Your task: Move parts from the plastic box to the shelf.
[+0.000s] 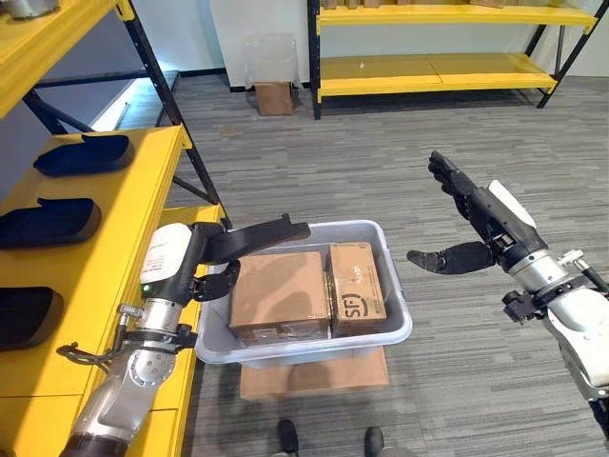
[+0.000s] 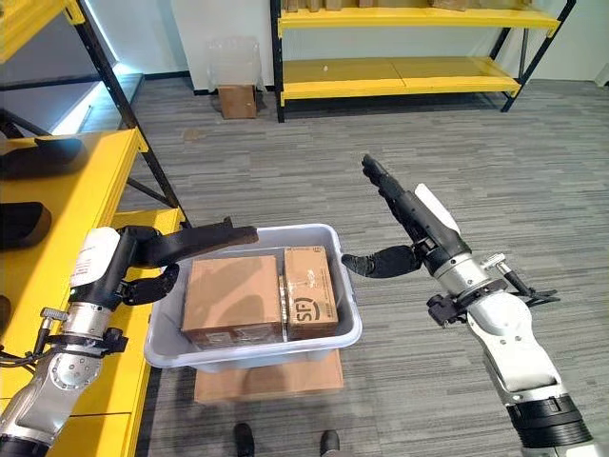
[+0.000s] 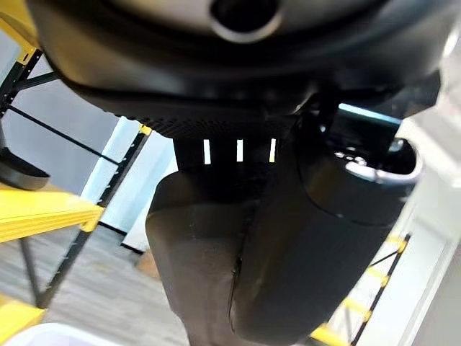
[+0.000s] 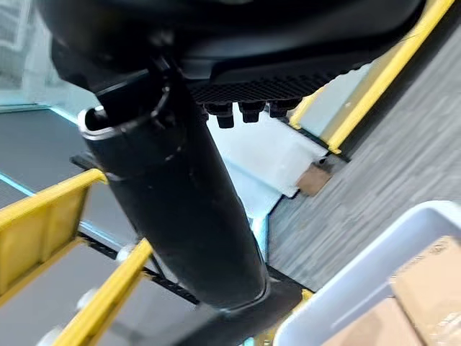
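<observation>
A pale grey plastic box (image 1: 392, 250) stands on a flat cardboard sheet on the floor. Inside lie two brown cartons: a wide one (image 1: 281, 295) on the left and a narrower one (image 1: 357, 286) on the right. My left hand (image 1: 249, 242) is held flat over the box's left rim, fingers closed on a dark moulded part that points right, thumb below near the wide carton. My right hand (image 1: 476, 214) hovers to the right of the box, open, fingers stretched forward and thumb pointing toward the box. Only my left hand holds anything.
A yellow shelf (image 1: 114, 238) stands at my left with dark moulded parts (image 1: 86, 152) lying on it. Another yellow rack (image 1: 447, 67) lines the far wall, with a small carton (image 1: 274, 97) on the floor beside it. A person's shoes (image 1: 328, 440) show just in front of the box.
</observation>
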Controlling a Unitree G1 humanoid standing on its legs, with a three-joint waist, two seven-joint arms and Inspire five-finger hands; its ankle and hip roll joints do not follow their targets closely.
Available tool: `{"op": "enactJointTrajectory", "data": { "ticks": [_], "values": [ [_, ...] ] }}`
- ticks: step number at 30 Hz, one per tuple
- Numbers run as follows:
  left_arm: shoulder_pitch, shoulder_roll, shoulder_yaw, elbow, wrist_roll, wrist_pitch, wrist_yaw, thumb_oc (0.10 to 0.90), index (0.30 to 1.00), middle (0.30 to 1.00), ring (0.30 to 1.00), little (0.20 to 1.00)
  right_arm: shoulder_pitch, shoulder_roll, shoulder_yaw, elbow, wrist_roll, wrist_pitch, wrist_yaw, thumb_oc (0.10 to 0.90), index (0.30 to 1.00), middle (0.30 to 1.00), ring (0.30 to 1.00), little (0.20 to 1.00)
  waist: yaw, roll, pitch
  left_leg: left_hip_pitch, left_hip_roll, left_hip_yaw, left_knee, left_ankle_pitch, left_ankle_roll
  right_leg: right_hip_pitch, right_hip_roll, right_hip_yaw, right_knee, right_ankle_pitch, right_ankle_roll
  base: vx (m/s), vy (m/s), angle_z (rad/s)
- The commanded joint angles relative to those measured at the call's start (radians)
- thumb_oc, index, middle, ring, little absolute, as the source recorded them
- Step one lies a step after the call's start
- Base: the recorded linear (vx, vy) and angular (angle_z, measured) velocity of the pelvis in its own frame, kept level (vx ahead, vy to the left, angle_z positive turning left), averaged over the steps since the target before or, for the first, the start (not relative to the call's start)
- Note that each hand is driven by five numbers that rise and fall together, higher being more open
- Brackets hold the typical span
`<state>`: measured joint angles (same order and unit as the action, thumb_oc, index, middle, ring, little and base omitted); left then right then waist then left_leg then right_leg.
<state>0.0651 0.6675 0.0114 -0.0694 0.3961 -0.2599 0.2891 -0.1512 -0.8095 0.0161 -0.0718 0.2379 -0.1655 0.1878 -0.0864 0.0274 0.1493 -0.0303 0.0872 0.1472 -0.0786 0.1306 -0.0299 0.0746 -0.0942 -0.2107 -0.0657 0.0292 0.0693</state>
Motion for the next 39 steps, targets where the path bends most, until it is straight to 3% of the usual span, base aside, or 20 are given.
{"op": "enactJointTrajectory", "data": {
  "ticks": [1, 12, 15, 16, 17, 18, 20, 21, 22, 24, 25, 26, 27, 29, 32, 34, 39],
  "values": [
    [-0.081, 0.027, 0.148, -0.107, -0.059, -0.067, 0.053, 0.4, 0.3, 0.3, 0.3, 0.3, -0.072, -0.023, -0.019, -0.013, -0.025, -0.07, -0.069, 0.9, 1.0, 1.0, 1.0, 1.0, 0.034, -0.009, -0.11, 0.105, 0.108, -0.025, 0.001, -0.086, -0.092, 0.0, -0.066, 0.005, 0.107, -0.107, 0.064, -0.05, -0.048, 0.01],
    [0.004, 0.011, 0.237, -0.25, -0.093, -0.072, 0.038, 0.4, 0.3, 0.3, 0.3, 0.3, -0.142, -0.032, 0.066, 0.027, -0.054, -0.067, -0.069, 0.9, 1.0, 1.0, 1.0, 1.0, 0.084, 0.038, -0.069, 0.077, 0.155, -0.082, 0.043, -0.014, -0.118, 0.032, -0.008, -0.021, 0.106, -0.143, 0.012, -0.08, -0.096, 0.09],
    [0.019, 0.04, 0.264, -0.275, -0.089, -0.071, 0.04, 0.4, 0.3, 0.3, 0.3, 0.3, -0.242, -0.061, 0.141, 0.042, -0.041, -0.071, -0.07, 0.9, 1.0, 1.0, 1.0, 1.0, 0.125, 0.067, -0.014, 0.026, 0.168, -0.141, 0.039, 0.086, -0.147, 0.014, 0.017, -0.042, 0.095, -0.138, -0.004, -0.21, -0.101, 0.1],
    [0.018, 0.039, 0.266, -0.275, -0.089, -0.071, 0.04, 0.4, 0.3, 0.3, 0.3, 0.3, -0.247, -0.062, 0.143, 0.044, -0.04, -0.072, -0.069, 0.9, 1.0, 1.0, 1.0, 1.0, 0.121, 0.068, -0.014, 0.023, 0.169, -0.145, 0.036, 0.091, -0.148, 0.011, 0.018, -0.045, 0.095, -0.138, -0.005, -0.18, -0.029, 0.03],
    [0.015, 0.049, 0.271, -0.278, -0.088, -0.073, 0.041, 0.4, 0.3, 0.3, 0.3, 0.3, -0.263, -0.074, 0.149, 0.043, -0.033, -0.074, -0.07, 0.9, 1.0, 1.0, 1.0, 1.0, 0.135, 0.074, 0.0, -0.011, 0.162, -0.16, 0.021, 0.135, -0.163, -0.001, 0.014, -0.067, 0.091, -0.134, -0.007, -0.23, -0.023, 0.26],
    [0.011, 0.064, 0.279, -0.278, -0.095, -0.079, 0.041, 0.4, 0.3, 0.3, 0.3, 0.3, -0.272, -0.097, 0.148, 0.043, -0.029, -0.076, -0.073, 0.9, 1.0, 1.0, 1.0, 1.0, 0.153, 0.078, 0.014, -0.068, 0.125, -0.162, 0.008, 0.174, -0.172, -0.028, -0.01, -0.115, 0.089, -0.133, -0.006, -0.24, -0.011, 0.49],
    [0.0, 0.075, 0.277, -0.27, -0.092, -0.08, 0.042, 0.4, 0.3, 0.3, 0.3, 0.3, -0.269, -0.103, 0.144, 0.047, -0.028, -0.079, -0.077, 0.9, 1.0, 1.0, 1.0, 1.0, 0.155, 0.075, 0.015, -0.109, 0.106, -0.143, 0.026, 0.189, -0.17, -0.049, -0.032, -0.146, 0.086, -0.116, -0.005, -0.27, -0.011, 0.88],
    [-0.022, 0.083, 0.267, -0.271, -0.102, -0.087, 0.039, 0.4, 0.3, 0.3, 0.3, 0.3, -0.277, -0.099, 0.155, 0.051, -0.041, -0.082, -0.087, 0.9, 1.0, 1.0, 1.0, 1.0, 0.146, 0.055, 0.008, -0.113, 0.112, -0.097, 0.093, 0.143, -0.163, -0.085, -0.07, -0.173, 0.08, -0.095, 0.002, -0.28, -0.027, 0.91],
    [-0.022, 0.084, 0.268, -0.271, -0.102, -0.087, 0.039, 0.4, 0.3, 0.3, 0.3, 0.3, -0.279, -0.098, 0.157, 0.053, -0.042, -0.082, -0.087, 0.9, 1.0, 1.0, 1.0, 1.0, 0.146, 0.054, 0.007, -0.119, 0.111, -0.098, 0.1, 0.139, -0.162, -0.087, -0.071, -0.174, 0.08, -0.094, 0.003, -0.32, -0.047, 1.08],
    [-0.035, 0.081, 0.27, -0.275, -0.097, -0.096, 0.044, 0.4, 0.3, 0.3, 0.3, 0.3, -0.287, -0.083, 0.164, 0.048, -0.062, -0.082, -0.093, 0.9, 1.0, 1.0, 1.0, 1.0, 0.127, 0.038, -0.011, -0.064, 0.149, -0.068, 0.212, 0.068, -0.15, -0.106, -0.102, -0.191, 0.065, -0.065, 0.0, -0.2, -0.017, 0.97],
    [-0.035, 0.081, 0.27, -0.275, -0.097, -0.096, 0.044, 0.4, 0.3, 0.3, 0.3, 0.3, -0.287, -0.082, 0.165, 0.048, -0.063, -0.082, -0.094, 0.9, 1.0, 1.0, 1.0, 1.0, 0.126, 0.039, -0.01, -0.065, 0.15, -0.07, 0.217, 0.064, -0.15, -0.104, -0.101, -0.192, 0.064, -0.066, 0.001, -0.12, 0.022, 0.82],
    [-0.053, 0.07, 0.27, -0.275, -0.096, -0.093, 0.05, 0.4, 0.3, 0.3, 0.3, 0.3, -0.278, -0.072, 0.154, 0.049, -0.063, -0.082, -0.101, 0.9, 1.0, 1.0, 1.0, 1.0, 0.107, 0.031, -0.026, -0.001, 0.205, -0.045, 0.313, 0.047, -0.163, -0.108, -0.121, -0.224, 0.076, -0.074, -0.001, -0.12, 0.024, 0.91],
    [-0.053, 0.071, 0.268, -0.276, -0.096, -0.093, 0.05, 0.4, 0.3, 0.3, 0.3, 0.3, -0.275, -0.072, 0.152, 0.048, -0.064, -0.082, -0.101, 0.9, 1.0, 1.0, 1.0, 1.0, 0.107, 0.032, -0.019, -0.005, 0.207, -0.038, 0.315, 0.057, -0.156, -0.112, -0.123, -0.243, 0.083, -0.062, -0.008, -0.12, 0.058, 1.05],
    [-0.085, 0.068, 0.263, -0.275, -0.094, -0.09, 0.052, 0.4, 0.3, 0.3, 0.3, 0.3, -0.247, -0.067, 0.123, 0.049, -0.078, -0.076, -0.113, 0.9, 1.0, 1.0, 1.0, 1.0, 0.071, 0.033, -0.043, 0.098, 0.262, 0.002, 0.335, 0.049, -0.181, -0.117, -0.15, -0.293, 0.118, -0.075, 0.005, -0.06, 0.08, 0.93],
    [-0.108, 0.079, 0.255, -0.283, -0.095, -0.085, 0.044, 0.4, 0.3, 0.3, 0.3, 0.3, -0.198, -0.065, 0.068, 0.044, -0.094, -0.067, -0.126, 0.9, 1.0, 1.0, 1.0, 1.0, 0.047, 0.052, -0.066, 0.153, 0.239, 0.013, 0.24, 0.001, -0.18, -0.148, -0.182, -0.337, 0.181, -0.063, 0.037, -0.07, 0.15, 0.99],
    [-0.145, 0.094, 0.245, -0.297, -0.1, -0.092, 0.041, 0.4, 0.3, 0.3, 0.3, 0.3, -0.16, -0.072, 0.021, 0.034, -0.089, -0.071, -0.129, 0.9, 1.0, 1.0, 1.0, 1.0, 0.021, 0.057, -0.077, 0.156, 0.234, 0.112, 0.171, -0.093, -0.169, -0.152, -0.225, -0.367, 0.228, -0.045, 0.056, 0.01, 0.175, 1.55],
    [-0.183, 0.12, 0.211, -0.303, -0.098, -0.093, 0.039, 0.4, 0.3, 0.3, 0.3, 0.3, -0.114, -0.036, -0.033, 0.015, -0.105, -0.066, -0.141, 0.9, 1.0, 1.0, 1.0, 1.0, 0.037, 0.044, -0.082, 0.164, 0.174, 0.113, 0.121, -0.194, -0.133, -0.138, -0.302, -0.383, 0.271, -0.001, 0.102, 0.03, 0.204, 0.69]
  ]
}}
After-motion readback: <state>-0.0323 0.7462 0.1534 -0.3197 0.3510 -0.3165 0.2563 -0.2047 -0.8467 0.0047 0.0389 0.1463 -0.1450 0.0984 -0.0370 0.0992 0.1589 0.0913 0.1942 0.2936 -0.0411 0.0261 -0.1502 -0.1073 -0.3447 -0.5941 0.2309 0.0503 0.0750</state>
